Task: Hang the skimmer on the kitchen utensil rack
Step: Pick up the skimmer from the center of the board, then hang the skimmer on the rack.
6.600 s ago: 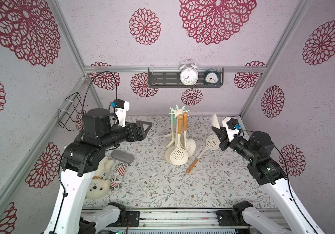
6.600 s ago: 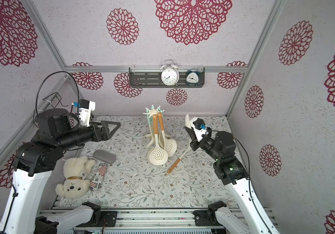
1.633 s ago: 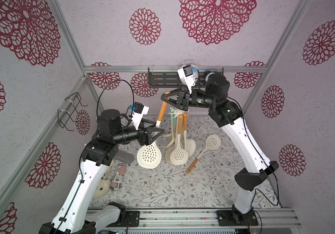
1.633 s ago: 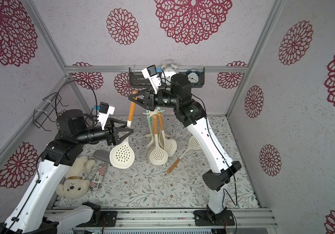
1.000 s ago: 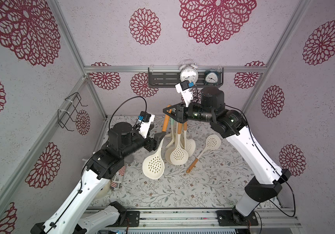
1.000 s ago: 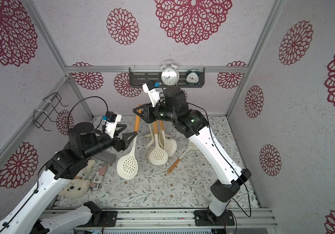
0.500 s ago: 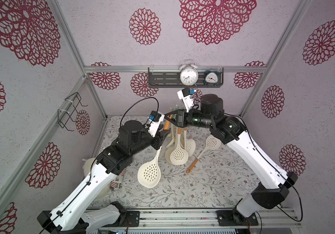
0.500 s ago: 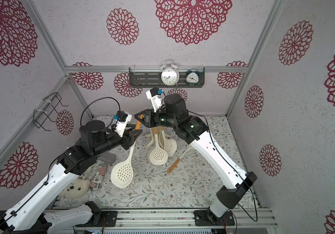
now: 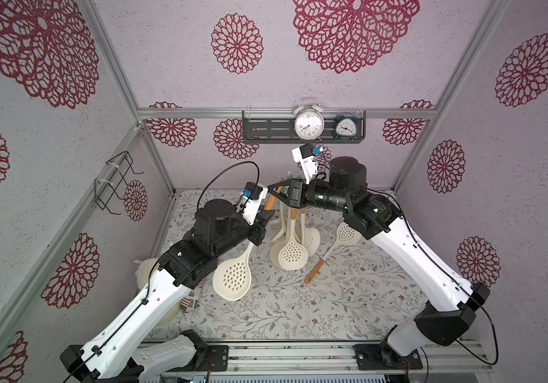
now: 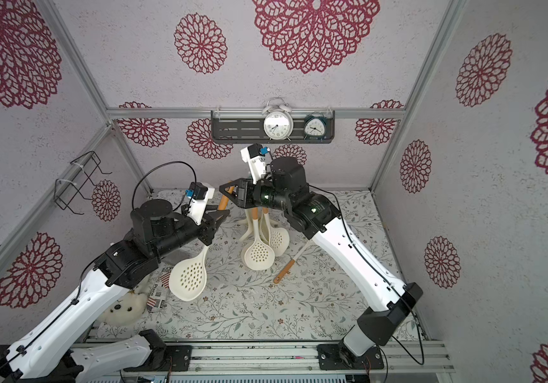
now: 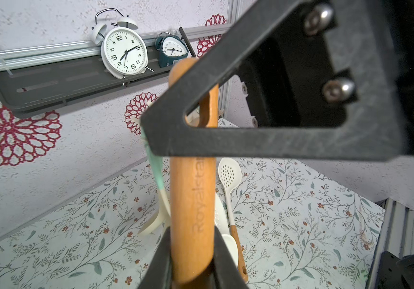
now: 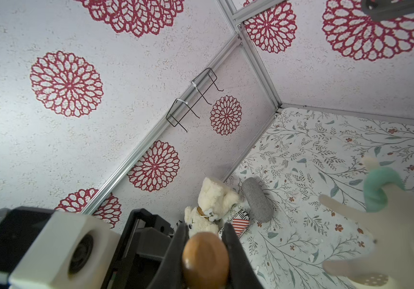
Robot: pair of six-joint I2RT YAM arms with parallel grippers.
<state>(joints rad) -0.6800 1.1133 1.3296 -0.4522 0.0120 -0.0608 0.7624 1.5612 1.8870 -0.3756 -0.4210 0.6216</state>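
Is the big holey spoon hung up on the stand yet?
Not yet. Done: the skimmer is picked up. In hand: the left gripper and right gripper both pinch its wooden handle beside the kitchen utensil rack. Still to do: hang it there and let go.

The skimmer [image 9: 233,278] left of the kitchen utensil rack [image 9: 273,257], second skimmer [image 9: 345,233] on table [image 9: 299,315] to its right.

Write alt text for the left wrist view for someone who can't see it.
Close up, the left gripper clamps the wooden handle of a skimmer, while a black finger of the right gripper crosses the handle's upper end. Behind, a white alarm clock and a smaller teal clock stand on a dark grey shelf above a floral tabletop.
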